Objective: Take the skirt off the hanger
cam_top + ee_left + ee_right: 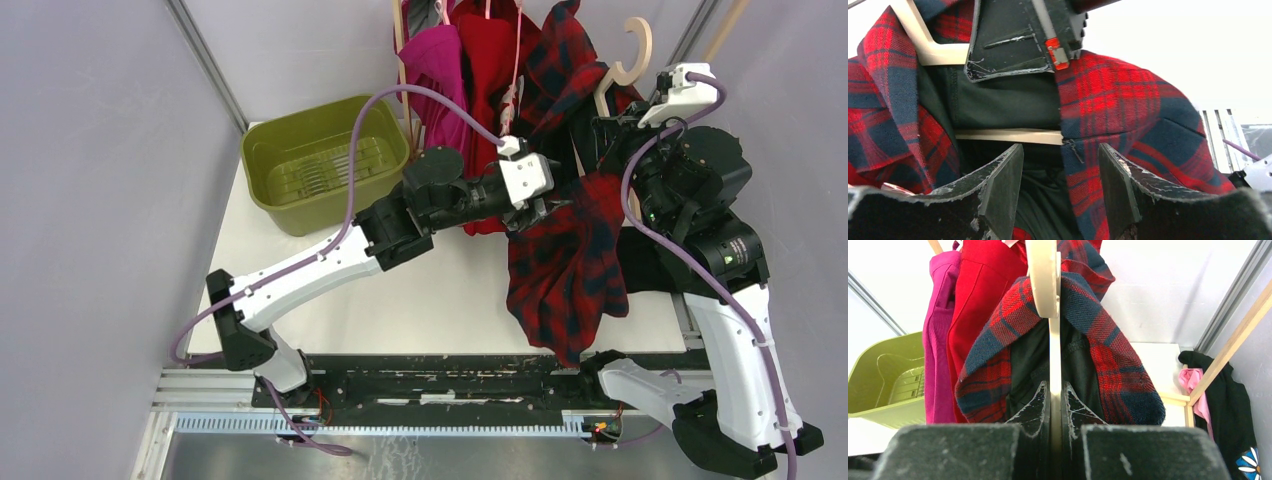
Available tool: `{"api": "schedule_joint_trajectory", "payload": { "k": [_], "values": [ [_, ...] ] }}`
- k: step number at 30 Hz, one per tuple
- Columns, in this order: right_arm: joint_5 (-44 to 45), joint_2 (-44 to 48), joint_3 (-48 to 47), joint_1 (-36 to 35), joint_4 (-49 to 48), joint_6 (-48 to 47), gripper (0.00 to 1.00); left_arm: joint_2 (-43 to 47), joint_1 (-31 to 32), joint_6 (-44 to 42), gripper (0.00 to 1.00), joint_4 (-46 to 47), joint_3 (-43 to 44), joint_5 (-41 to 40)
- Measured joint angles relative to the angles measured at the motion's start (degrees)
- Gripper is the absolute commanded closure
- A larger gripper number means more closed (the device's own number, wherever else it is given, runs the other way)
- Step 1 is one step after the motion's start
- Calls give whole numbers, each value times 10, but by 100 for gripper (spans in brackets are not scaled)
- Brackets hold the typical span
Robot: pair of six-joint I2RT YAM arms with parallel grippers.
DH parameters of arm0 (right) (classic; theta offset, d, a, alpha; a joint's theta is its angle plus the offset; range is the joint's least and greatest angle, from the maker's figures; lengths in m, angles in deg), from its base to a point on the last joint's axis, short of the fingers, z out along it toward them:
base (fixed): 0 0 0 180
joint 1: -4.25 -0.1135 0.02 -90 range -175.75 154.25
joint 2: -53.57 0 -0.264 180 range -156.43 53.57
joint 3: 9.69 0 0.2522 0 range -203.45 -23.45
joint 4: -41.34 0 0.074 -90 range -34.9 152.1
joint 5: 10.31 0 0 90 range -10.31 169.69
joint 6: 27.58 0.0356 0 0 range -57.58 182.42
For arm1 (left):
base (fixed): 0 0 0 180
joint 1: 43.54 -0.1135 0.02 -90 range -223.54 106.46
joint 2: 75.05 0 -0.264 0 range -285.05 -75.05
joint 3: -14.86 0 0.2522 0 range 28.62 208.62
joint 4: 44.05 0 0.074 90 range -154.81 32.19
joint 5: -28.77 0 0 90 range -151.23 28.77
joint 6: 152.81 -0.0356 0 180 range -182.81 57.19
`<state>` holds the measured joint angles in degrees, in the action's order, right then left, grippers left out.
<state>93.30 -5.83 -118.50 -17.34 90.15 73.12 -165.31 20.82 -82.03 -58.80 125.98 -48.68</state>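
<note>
One plaid skirt (pixel 565 260) drapes one hanger (pixel 1044 280); right tool (pixel 1055 388) pinches the hanger, left tool (pixel 1060 148) gapes wide.

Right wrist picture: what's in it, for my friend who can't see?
The right gripper pinches a cream hanger with a red-and-blue checked skirt draped over it. Pink and red clothes hang behind, left, near a green tub.
</note>
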Motion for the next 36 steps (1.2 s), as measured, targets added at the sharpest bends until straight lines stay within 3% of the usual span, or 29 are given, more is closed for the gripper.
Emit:
{"api": "schedule_joint_trajectory", "payload": {
  "k": [19, 21, 24, 36],
  "values": [
    [-1, 0, -1, 0, 3, 0, 99, -38, -10, 97, 37, 27, 16, 112],
    [-1, 0, -1, 0, 3, 0, 99, -38, -10, 104, 45, 29, 16, 116],
    [-3, 0, -1, 0, 3, 0, 99, -40, -10, 114, 93, 37, 16, 118],
    [-2, -5, -1, 0, -1, 1, 99, -84, -9, 171, 97, 59, 44, 138]
  ]
}}
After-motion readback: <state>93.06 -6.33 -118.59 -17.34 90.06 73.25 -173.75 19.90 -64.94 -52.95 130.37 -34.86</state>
